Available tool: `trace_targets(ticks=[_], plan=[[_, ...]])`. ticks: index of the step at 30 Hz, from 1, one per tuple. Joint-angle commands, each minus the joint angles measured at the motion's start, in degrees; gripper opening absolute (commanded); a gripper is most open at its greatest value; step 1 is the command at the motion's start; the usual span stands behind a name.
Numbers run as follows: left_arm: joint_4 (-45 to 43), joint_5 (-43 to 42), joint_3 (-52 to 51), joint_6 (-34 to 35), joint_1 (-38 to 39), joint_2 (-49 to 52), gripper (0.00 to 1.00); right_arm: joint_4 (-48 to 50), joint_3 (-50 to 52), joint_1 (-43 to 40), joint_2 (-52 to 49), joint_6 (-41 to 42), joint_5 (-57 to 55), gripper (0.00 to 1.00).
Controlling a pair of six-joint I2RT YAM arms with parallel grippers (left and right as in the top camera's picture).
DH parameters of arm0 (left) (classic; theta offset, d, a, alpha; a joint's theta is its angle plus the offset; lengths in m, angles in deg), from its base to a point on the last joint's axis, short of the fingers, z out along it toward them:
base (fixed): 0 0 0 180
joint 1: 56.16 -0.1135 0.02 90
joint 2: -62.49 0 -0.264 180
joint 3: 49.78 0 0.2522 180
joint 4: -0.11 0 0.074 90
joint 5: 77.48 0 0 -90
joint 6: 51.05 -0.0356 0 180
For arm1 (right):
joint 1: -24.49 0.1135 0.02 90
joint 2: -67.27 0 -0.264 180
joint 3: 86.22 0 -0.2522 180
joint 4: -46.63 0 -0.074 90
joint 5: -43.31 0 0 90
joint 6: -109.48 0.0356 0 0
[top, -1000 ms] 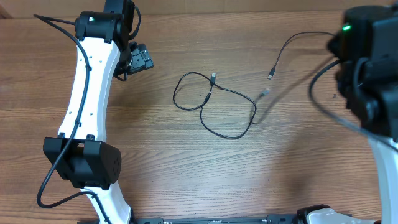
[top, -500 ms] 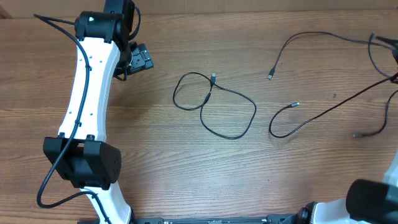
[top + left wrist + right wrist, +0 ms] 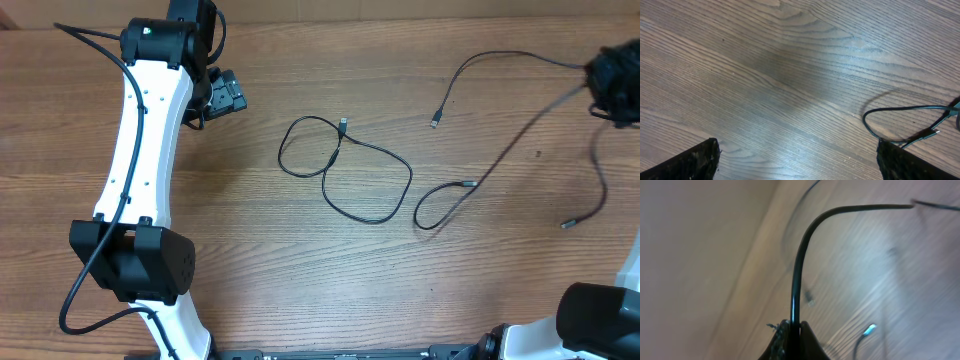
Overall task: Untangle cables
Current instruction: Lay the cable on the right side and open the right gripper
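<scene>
R gripper (image 3: 792, 330) pinched shut on a cable (image 3: 799, 270). The cable rises from betw. its tips and bends away over the table (image 3: 300, 280). From overhead, thin strands trail off the gripper to its left, w/ plug ends lying on the wood.

L gripper (image 3: 797, 150) is wide open, holding nothing, above bare wood. Looped cable (image 3: 345, 170) lies flat to its right, not touching. In wrist view one bend of it shows near one finger (image 3: 910, 162).
</scene>
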Motion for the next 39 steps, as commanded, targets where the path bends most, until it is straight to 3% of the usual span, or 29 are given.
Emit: trace_targets(ticks=[1,5,10,16,22,29,39], plan=[[-0.07,0.98,0.02,-1.07,0.39,-0.52,1.00,2.21,-0.39,0.17,0.33,-6.88,22.21,0.04],[-0.07,0.98,0.02,-1.07,0.39,-0.55,1.00,3.85,-0.39,-0.07,0.33,-12.31,32.61,0.04],[-0.07,0.98,0.02,-1.07,0.39,-0.52,1.00,5.86,-0.39,-1.57,0.33,-12.46,32.79,0.04],[-0.07,0.98,0.02,-1.07,0.39,-0.52,1.00,3.30,-0.37,-4.20,-0.24,-11.74,12.90,0.04],[-0.07,0.98,0.02,-1.07,0.39,-0.52,1.00,2.95,-0.37,-6.95,-3.06,-11.76,0.92,0.04],[-0.07,0.98,0.02,-1.07,0.39,-0.52,1.00,4.26,-0.35,-12.63,-9.94,-11.80,-4.20,0.04],[-0.07,0.98,0.02,-1.07,0.39,-0.52,1.00,14.19,-0.33,-17.97,-15.80,-11.80,-11.52,0.04]])
